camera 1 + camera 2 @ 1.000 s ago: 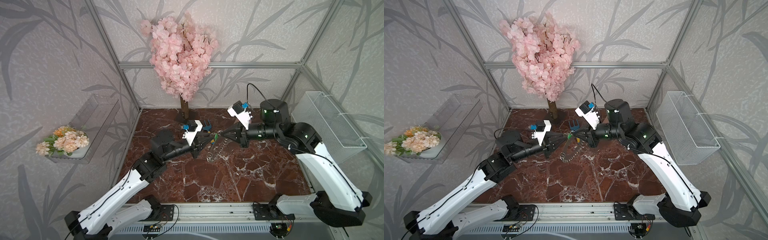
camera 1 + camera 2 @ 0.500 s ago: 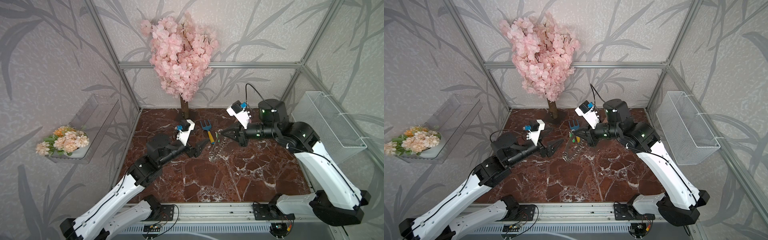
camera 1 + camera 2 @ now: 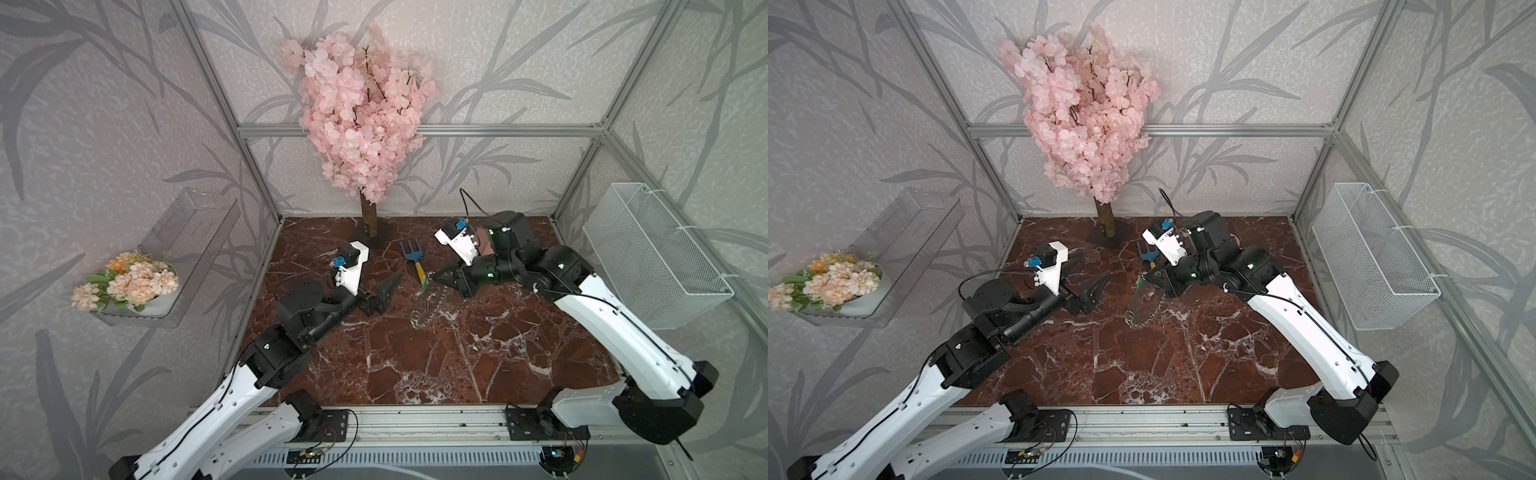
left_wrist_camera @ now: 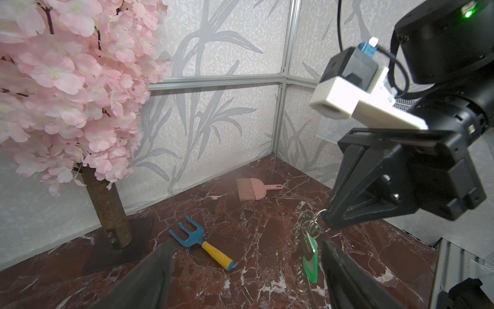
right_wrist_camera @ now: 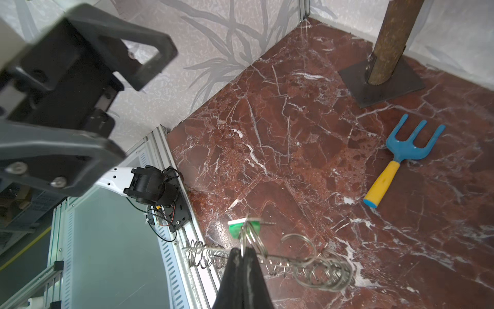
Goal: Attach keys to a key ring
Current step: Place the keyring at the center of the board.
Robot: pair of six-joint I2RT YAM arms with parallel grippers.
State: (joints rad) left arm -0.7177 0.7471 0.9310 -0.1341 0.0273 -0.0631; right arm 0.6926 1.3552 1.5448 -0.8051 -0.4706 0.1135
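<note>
The key ring (image 3: 421, 311) (image 3: 1139, 306), a long loop of small silver split rings, hangs down over the marble floor. My right gripper (image 3: 432, 276) (image 3: 1147, 276) (image 5: 242, 252) is shut on one split ring at its top. The key, silver with a pale green tag (image 3: 424, 286) (image 4: 311, 263) (image 5: 236, 228), dangles from the split rings (image 4: 307, 222) beside those fingertips. My left gripper (image 3: 388, 293) (image 3: 1096, 293) (image 4: 246, 243) stands open to the left of the ring, apart from it, nothing between its fingers (image 5: 80, 149).
A blue-and-yellow toy fork (image 3: 411, 254) (image 5: 401, 155) lies behind the ring. A pink brush (image 4: 251, 188) lies near the back corner. The blossom tree's trunk (image 3: 369, 216) stands on a dark plate at the back. A white mesh basket (image 3: 652, 257) hangs on the right wall.
My left gripper has opened and drawn back to the left, away from the key. The right gripper stays shut, with the ring and key hanging from it.
</note>
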